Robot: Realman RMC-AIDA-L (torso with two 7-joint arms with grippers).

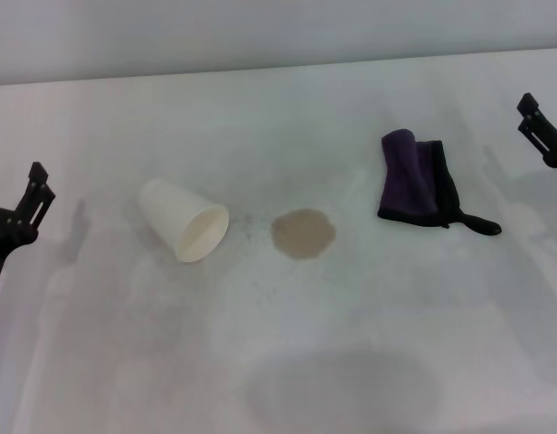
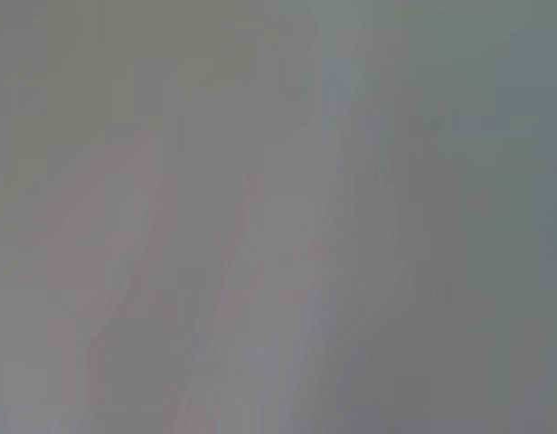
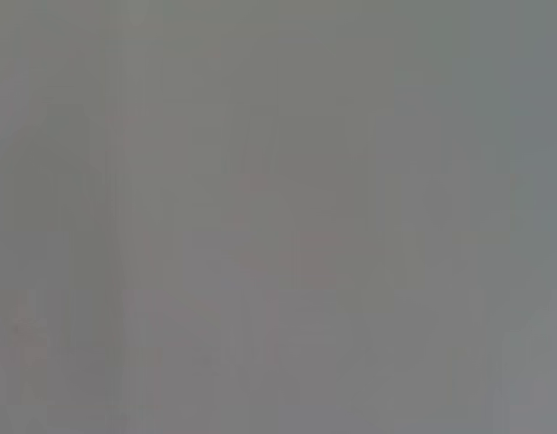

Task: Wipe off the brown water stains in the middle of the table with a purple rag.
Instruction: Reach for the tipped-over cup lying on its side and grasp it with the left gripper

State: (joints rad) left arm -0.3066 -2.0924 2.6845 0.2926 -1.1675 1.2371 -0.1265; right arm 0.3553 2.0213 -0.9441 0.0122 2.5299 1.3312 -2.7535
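The brown water stain (image 1: 303, 233) is a small roundish tan patch in the middle of the white table (image 1: 278, 362). The purple rag (image 1: 420, 178) lies folded to the stain's right, its black loop tail pointing right. My left gripper (image 1: 33, 194) is at the far left edge, apart from everything. My right gripper (image 1: 539, 122) is at the far right edge, above and to the right of the rag, not touching it. Both wrist views show only blank grey surface.
A white paper cup (image 1: 182, 220) lies on its side left of the stain, mouth toward it. Faint dark speckles lie between cup and stain. A large grey shadow (image 1: 342, 389) falls on the table's near part.
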